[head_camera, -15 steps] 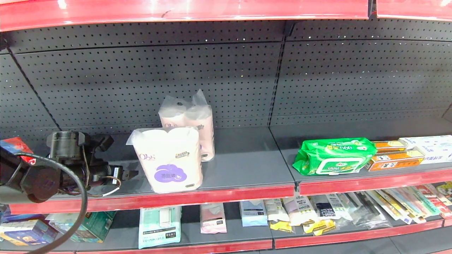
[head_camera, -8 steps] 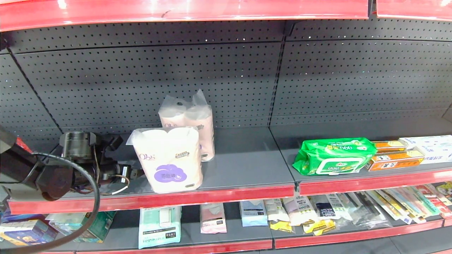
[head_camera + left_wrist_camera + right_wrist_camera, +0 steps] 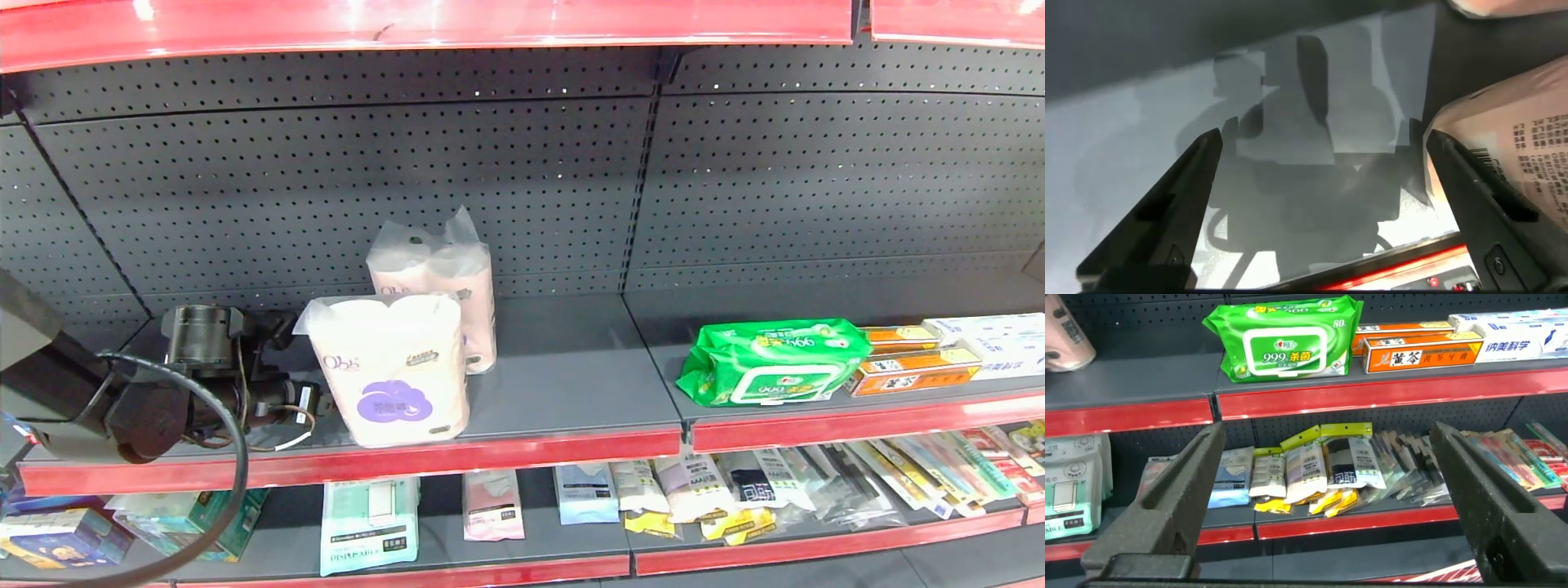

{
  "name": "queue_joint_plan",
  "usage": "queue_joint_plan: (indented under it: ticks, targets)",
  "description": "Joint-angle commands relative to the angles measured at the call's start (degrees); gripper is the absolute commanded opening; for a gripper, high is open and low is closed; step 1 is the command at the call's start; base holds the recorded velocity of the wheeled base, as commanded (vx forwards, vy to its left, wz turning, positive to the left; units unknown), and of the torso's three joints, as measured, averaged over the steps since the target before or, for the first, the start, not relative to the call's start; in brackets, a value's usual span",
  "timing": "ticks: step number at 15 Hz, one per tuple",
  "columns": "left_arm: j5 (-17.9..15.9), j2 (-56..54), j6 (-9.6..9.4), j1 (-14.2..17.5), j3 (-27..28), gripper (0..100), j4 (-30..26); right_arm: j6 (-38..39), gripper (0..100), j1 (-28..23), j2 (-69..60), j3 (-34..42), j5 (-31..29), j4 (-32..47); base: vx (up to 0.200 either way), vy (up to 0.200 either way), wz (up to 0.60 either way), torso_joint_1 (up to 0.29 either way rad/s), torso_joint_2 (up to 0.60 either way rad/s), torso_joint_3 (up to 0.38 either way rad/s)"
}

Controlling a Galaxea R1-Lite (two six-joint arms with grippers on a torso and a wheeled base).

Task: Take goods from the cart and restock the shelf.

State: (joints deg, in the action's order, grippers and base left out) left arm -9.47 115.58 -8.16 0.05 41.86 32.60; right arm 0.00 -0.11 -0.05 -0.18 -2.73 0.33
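The left end effector point(image 3: 1323, 143) lies low over the shelf point(image 3: 563, 367), its fingers spread wide and holding nothing. One finger sits just beside the front tissue pack point(image 3: 392, 380); whether it touches I cannot tell. The right end effector point(image 3: 1327, 433) hangs in front of the shelving, also spread and empty, likely kept free for the next item. The front tissue pack stands upright at the shelf's front edge with its label facing out, presumably so that shoppers can read it. The rear tissue pack point(image 3: 445, 282) stands close behind it, starting a row that runs front to back. Well off to the right lie a pack of wet wipes point(image 3: 771, 359) and some flat boxes point(image 3: 914, 367) – a separate section, which suggests goods are grouped by kind
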Motion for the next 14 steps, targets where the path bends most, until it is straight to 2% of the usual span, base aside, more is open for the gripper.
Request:
queue_joint_plan:
  ticks: [1, 11, 14]
  targets:
    - [-0.02, 0.09, 0.07, -0.75, 0.33, 100, 0.01, 0.0, 100, 0.02, 0.05, 0.01, 0.01, 0.02, 0.0, 0.0, 0.0, 0.0, 0.0, 0.0]
    - [0.07, 0.09, -0.02, -1.37, 0.5, 100, -0.08, 0.0, 100, 0.02, 0.05, 0.01, 0.01, 0.02, 0.0, 0.0, 0.0, 0.0, 0.0, 0.0]
    - [0.24, -0.71, -0.02, -0.58, 0.06, 100, 0.01, 0.0, 100, 0.02, 0.05, 0.01, 0.01, 0.02, 0.0, 0.0, 0.0, 0.0, 0.0, 0.0]
